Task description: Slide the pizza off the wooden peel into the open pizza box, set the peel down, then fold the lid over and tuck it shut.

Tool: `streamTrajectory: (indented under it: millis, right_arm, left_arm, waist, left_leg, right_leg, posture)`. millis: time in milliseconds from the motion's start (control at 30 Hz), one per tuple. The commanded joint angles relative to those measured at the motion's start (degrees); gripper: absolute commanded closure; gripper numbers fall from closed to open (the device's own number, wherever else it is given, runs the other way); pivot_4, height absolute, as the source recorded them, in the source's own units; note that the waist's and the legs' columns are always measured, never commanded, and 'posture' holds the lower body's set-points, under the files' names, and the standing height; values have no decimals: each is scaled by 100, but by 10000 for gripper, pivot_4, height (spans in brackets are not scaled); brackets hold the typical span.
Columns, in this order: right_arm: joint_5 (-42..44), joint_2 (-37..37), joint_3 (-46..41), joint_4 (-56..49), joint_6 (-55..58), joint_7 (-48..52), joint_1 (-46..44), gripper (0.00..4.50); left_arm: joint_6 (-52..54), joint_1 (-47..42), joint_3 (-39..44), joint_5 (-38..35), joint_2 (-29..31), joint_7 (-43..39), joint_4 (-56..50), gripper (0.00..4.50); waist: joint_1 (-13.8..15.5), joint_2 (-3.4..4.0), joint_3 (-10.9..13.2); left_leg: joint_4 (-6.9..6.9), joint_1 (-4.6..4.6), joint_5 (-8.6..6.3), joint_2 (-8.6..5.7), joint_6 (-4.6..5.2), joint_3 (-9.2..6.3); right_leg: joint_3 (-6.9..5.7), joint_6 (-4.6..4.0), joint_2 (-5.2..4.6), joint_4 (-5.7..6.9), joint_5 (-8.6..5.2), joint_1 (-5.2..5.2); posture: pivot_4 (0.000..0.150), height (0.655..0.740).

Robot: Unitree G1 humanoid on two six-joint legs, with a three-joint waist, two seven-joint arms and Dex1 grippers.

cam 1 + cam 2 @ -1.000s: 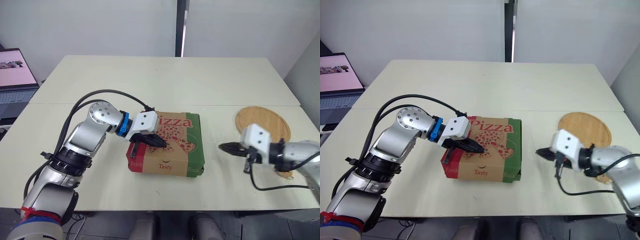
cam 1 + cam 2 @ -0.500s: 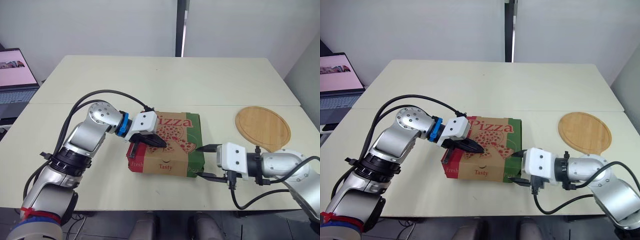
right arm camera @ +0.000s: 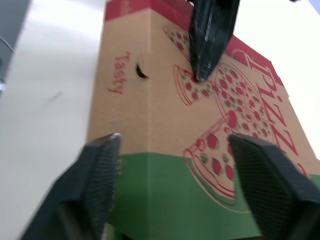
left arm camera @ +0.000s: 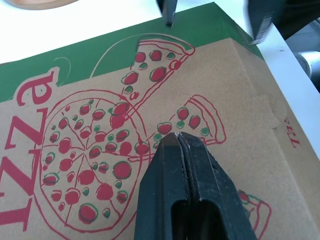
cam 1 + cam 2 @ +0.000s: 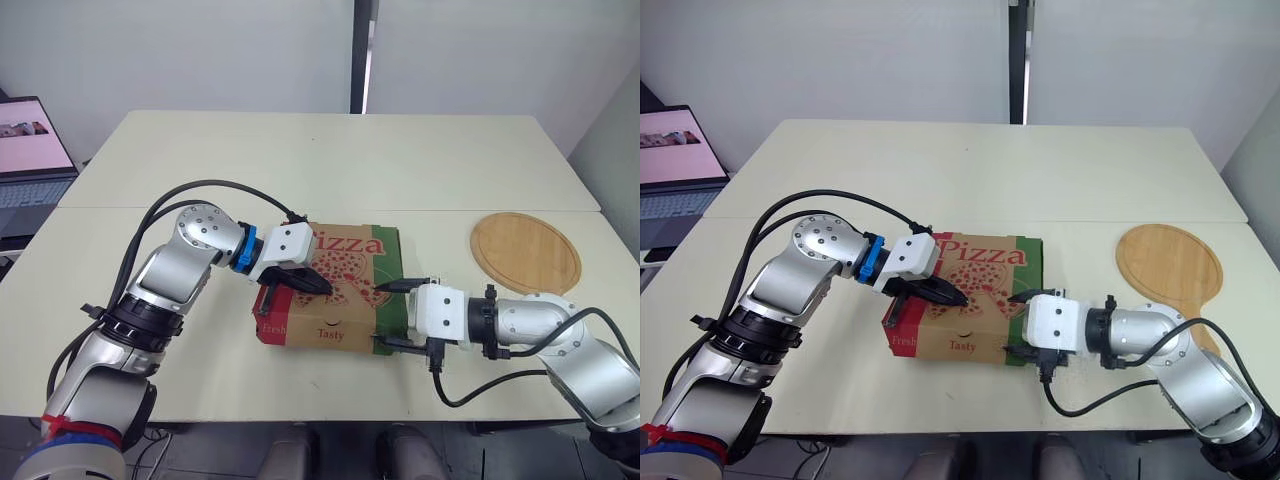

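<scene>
The table (image 5: 300,160) carries the pizza box (image 5: 352,262) near its front edge, with the lid folded down flat; the pizza is hidden, presumably inside. The wooden peel (image 5: 525,252) lies bare on the table, well to the box's right, so the sliding and setting down look done. What seems left is the tuck: the left gripper (image 5: 322,287), fingers pressed together, bears on the lid's printed top, while the right gripper (image 5: 396,315), fingers spread apart, straddles the box's green right side near the front corner
</scene>
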Motion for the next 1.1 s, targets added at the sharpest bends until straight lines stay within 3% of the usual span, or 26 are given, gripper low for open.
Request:
streamTrajectory:
  millis: [33,467,1100]
  right_arm:
    - [18,-189,-178,-301,-127,118,143,187]
    - [-1104,104,272,365,-807,-286,36,187]
    - [-837,390,-131,227,-493,-240,-403,187]
  left_arm:
    - [-80,-36,101,-3,24,-15,-34,45000]
    - [-78,-34,116,-32,13,5,-50,45000]
    - [-58,-80,152,-61,0,-21,-56,45000]
  waist:
    - [1,0,0]
    - [-2,0,0]
    - [-9,0,0]
  left_leg:
    - [0,0,0,0,1,0]
    - [0,1,1,0,-1,1]
    - [0,1,6,1,-10,1]
  right_leg:
    - [0,0,0,0,0,0]
    - [0,0,1,1,0,-1]
    - [2,0,5,2,0,-2]
  posture:
    - [1500,7281]
    - [1500,7281]
    - [1500,7281]
